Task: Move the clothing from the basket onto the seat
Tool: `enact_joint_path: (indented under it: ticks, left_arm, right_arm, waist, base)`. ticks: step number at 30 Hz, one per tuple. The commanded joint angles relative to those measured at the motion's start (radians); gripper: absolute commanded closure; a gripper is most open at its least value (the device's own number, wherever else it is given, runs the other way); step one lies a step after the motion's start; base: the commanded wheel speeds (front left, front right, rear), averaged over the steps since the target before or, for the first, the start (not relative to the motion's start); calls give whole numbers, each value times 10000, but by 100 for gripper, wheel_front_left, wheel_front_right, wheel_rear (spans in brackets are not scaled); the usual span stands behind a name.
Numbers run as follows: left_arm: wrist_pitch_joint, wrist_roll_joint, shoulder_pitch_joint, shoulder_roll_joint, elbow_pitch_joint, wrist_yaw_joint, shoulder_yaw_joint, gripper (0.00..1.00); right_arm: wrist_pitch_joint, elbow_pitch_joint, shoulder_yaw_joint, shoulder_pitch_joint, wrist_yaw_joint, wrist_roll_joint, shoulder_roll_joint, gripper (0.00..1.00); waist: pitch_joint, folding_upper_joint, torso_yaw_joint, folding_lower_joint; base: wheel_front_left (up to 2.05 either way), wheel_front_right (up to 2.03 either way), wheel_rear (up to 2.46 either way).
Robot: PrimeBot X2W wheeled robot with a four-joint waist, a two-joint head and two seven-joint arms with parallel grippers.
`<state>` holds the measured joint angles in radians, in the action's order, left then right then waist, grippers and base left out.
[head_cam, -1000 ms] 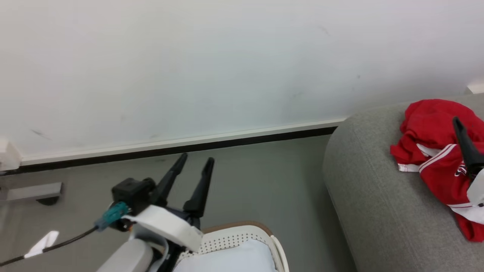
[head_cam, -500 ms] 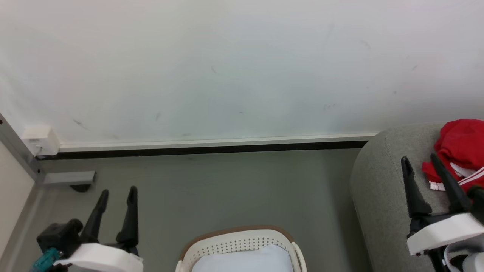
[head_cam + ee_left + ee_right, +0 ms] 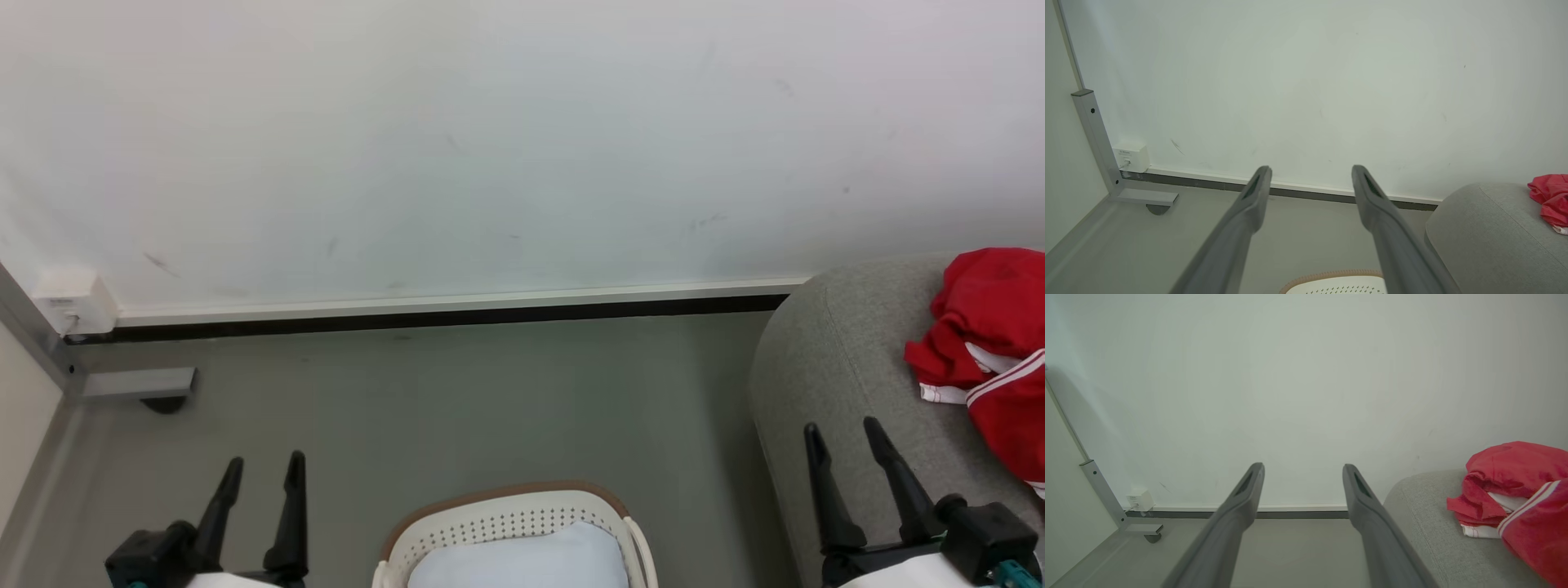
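Clothing is held by neither gripper: the left gripper (image 3: 264,462) and right gripper (image 3: 841,426) hang with jaws spread and empty, one on either side of the basket (image 3: 506,495). A white cloth piece (image 3: 522,559) lies in the basket between them, probably the next pick, so the open fingers look ready. Red garments (image 3: 992,327) lie heaped on the seat (image 3: 816,384), near the right gripper.

head camera high, wrist cameras low, all toward wall (image 3: 522,122) and seat (image 3: 833,384)

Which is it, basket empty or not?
Not empty: a white cloth piece lies inside the basket.
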<state>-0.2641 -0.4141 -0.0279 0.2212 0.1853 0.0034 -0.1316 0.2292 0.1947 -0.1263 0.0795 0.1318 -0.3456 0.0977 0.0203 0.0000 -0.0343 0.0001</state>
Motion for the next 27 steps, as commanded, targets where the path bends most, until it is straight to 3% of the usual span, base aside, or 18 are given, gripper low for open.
enact_joint_path:
  ticks: [1, 13, 26, 27]
  left_arm:
    - [-3, 171, 143, -66, 36, -57, 83, 0]
    - [-3, 990, -8, -782, 357, -835, 912, 0]
    - [-3, 1357, -87, -1142, 634, -1174, 1271, 0]
    - [2, 1347, -41, -1139, 670, -1175, 1245, 100]
  right_arm:
    - [69, 55, -30, -82, -23, 73, -1, 0]
    - [288, 589, -345, 231, -23, 151, -189, 0]
    - [348, 685, -479, 244, -23, 34, -162, 0]
    - [278, 671, -487, 167, 2, 72, -223, 100]
  waist:
    - [0, 0, -20, -1]
    - [72, 0, -120, -1]
    - [70, 0, -166, -1]
    - [69, 0, -167, 0]
  base:
    - [0, 0, 0]
    - [0, 0, 0]
    - [0, 0, 0]
    - [0, 0, 0]
